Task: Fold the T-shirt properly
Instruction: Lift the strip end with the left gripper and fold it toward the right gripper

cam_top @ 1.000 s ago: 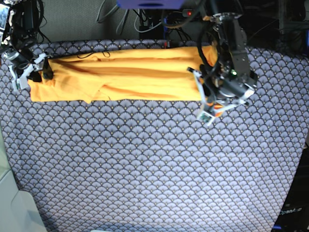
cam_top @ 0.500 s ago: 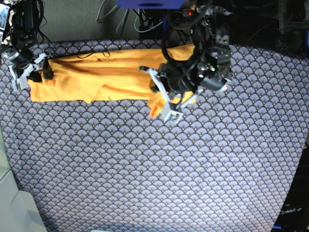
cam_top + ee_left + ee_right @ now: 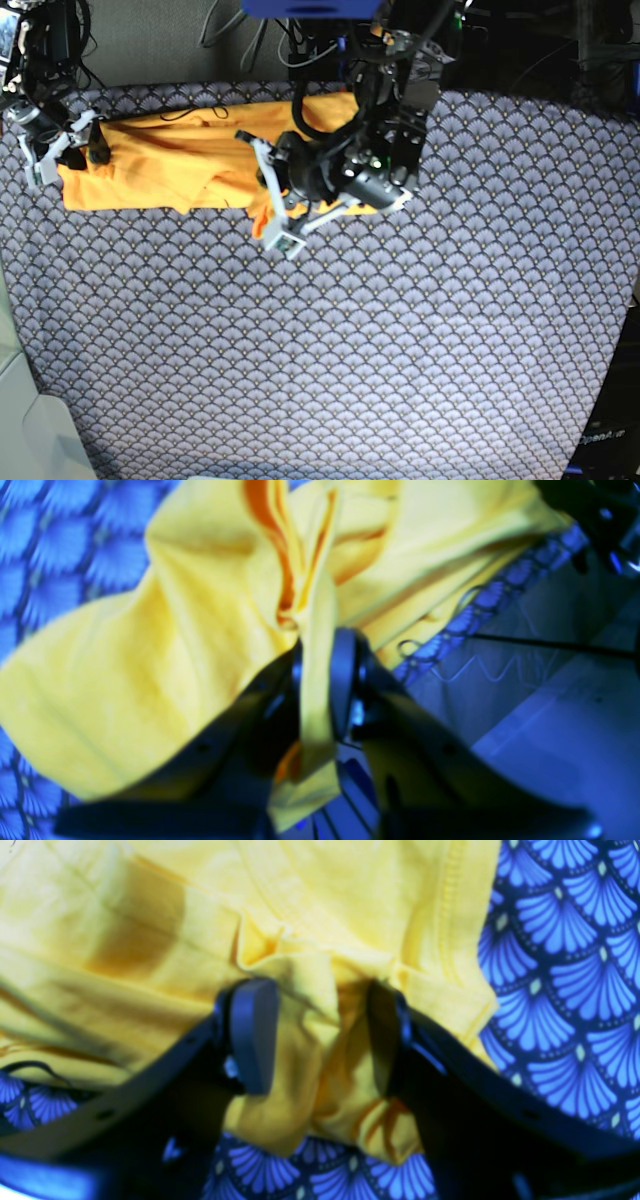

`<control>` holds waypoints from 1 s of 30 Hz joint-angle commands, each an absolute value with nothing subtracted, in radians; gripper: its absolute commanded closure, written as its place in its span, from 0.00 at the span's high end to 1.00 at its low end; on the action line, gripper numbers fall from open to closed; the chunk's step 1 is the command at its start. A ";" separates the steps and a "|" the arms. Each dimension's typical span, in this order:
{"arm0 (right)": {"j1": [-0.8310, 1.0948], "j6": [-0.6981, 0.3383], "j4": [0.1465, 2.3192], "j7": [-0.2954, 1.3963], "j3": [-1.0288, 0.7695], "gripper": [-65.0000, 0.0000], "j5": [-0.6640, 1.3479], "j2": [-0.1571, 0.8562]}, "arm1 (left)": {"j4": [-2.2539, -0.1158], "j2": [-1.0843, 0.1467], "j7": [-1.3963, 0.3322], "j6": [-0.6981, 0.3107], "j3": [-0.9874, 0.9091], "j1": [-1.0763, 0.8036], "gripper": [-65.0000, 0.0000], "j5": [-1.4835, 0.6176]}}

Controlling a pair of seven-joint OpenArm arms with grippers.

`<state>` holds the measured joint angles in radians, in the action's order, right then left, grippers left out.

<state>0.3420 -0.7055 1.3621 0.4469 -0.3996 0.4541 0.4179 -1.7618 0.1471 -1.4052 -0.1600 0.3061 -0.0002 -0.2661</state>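
The yellow-orange T-shirt (image 3: 170, 160) lies as a long folded band across the back of the table. My left gripper (image 3: 268, 205) is shut on the band's right end and holds it lifted and doubled back over the band's middle. In the left wrist view the left gripper (image 3: 320, 680) pinches a thin fold of the shirt (image 3: 125, 655). My right gripper (image 3: 62, 150) is at the band's left end. In the right wrist view the right gripper (image 3: 320, 1035) has bunched cloth of the shirt (image 3: 325, 900) between its fingers.
The blue-grey scale-patterned cloth (image 3: 350, 350) covers the whole table. Cables (image 3: 250, 40) and dark equipment stand behind the back edge. A pale object (image 3: 30, 430) sits at the lower left corner. The table's back edge shows in the left wrist view (image 3: 500, 595).
My left gripper has carried the shirt's right end leftward, from the far right to above the band's middle, so the band is shorter. The right arm has not moved.
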 commanded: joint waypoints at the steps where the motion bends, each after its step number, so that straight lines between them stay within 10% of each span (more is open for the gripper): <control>1: 0.344 -0.698 1.363 0.476 -0.397 0.48 0.444 0.427 | -1.768 0.157 -1.396 -0.156 0.314 0.013 0.00 -0.277; 30: 0.352 -0.698 1.363 0.476 -0.397 0.48 0.444 0.427 | -1.682 0.157 -1.339 -0.156 0.410 0.064 0.00 -0.280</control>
<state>0.3454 -0.7055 1.3621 0.4438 -0.4000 0.4576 0.4179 -1.6642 0.1444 -1.3533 -0.1570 0.4072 0.0483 -0.2596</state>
